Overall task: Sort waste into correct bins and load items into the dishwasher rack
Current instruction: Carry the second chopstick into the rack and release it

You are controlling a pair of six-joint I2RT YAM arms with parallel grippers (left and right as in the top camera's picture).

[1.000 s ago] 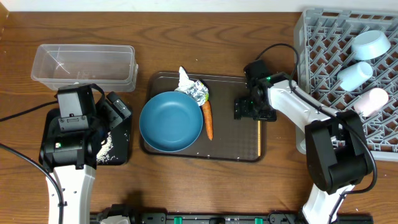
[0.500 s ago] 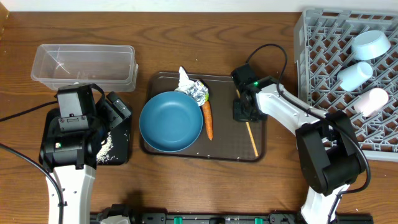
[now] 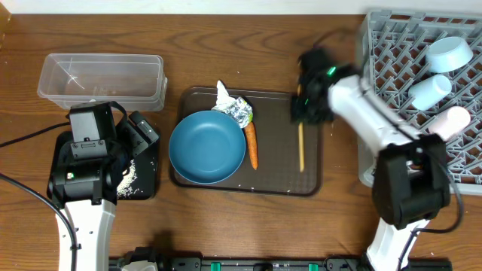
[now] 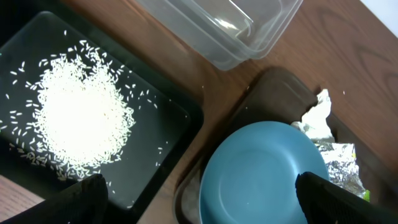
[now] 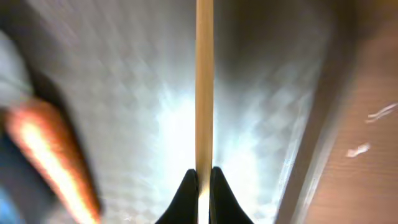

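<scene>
My right gripper (image 3: 304,113) (image 5: 204,180) is shut on the thin wooden chopsticks (image 3: 301,147) (image 5: 204,81), which hang over the right part of the brown serving tray (image 3: 279,177). On that tray lie the blue plate (image 3: 207,147) (image 4: 261,174), the carrot (image 3: 252,144) (image 5: 43,155) and the crumpled wrapper (image 3: 235,108) (image 4: 333,149). My left gripper (image 3: 135,135) (image 4: 202,199) is open and empty above the black tray (image 3: 143,184) (image 4: 168,118), which holds the rice (image 3: 128,177) (image 4: 81,124). The clear tub (image 3: 102,79) (image 4: 217,25) stands behind it.
The grey rack (image 3: 392,68) at the right holds a light-blue bowl (image 3: 449,53), a pale-blue cup (image 3: 429,90) and a pale-pink cup (image 3: 448,122). Its left wall is close to my right arm.
My right gripper closed on the chopsticks and carried them up and toward the back right of the serving tray. The left arm stayed still.
</scene>
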